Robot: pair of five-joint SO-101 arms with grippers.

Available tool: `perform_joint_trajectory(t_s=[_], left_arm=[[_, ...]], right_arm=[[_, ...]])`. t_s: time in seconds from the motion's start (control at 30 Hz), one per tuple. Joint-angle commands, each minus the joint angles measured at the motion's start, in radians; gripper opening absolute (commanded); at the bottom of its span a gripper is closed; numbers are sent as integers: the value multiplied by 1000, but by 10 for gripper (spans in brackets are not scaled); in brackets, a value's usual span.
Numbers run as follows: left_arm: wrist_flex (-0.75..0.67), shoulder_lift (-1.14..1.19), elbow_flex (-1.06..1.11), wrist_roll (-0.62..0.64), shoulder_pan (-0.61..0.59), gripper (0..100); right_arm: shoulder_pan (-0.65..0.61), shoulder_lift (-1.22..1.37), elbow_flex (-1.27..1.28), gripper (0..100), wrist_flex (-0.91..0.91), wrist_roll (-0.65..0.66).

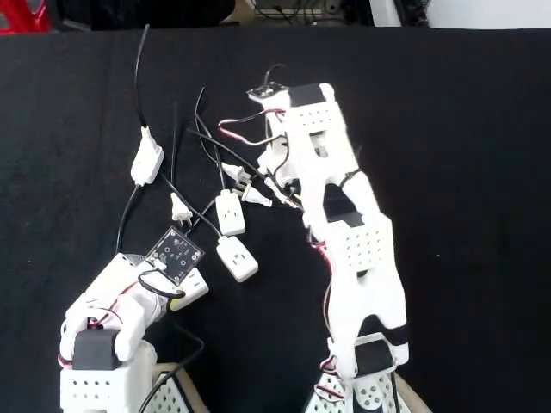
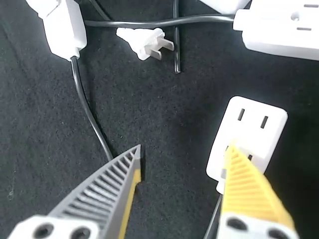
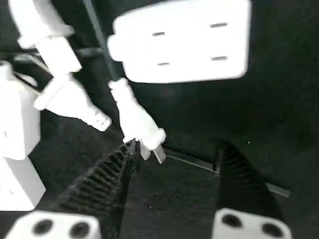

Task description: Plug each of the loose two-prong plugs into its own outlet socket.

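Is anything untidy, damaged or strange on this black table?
Nothing looks broken or spilled. The thin black cords cross each other in a tangle beside the white plastic outlet sockets, and the white two-prong plugs lie loose, pointing different ways.

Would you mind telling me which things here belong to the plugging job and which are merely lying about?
Job: loose plug; second plug; third plug; middle socket; lower socket; socket by the left arm; long white cord block, likely a socket.
Lying about: red object at the far corner; cables beyond the cloth.
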Motion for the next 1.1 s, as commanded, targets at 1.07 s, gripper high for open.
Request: perform_joint_trajectory(t_s=[1.07], left_arm=[[-2,2,42,-15,-10,261]], right_arm=[[-213,68,-4,74,-11,181]])
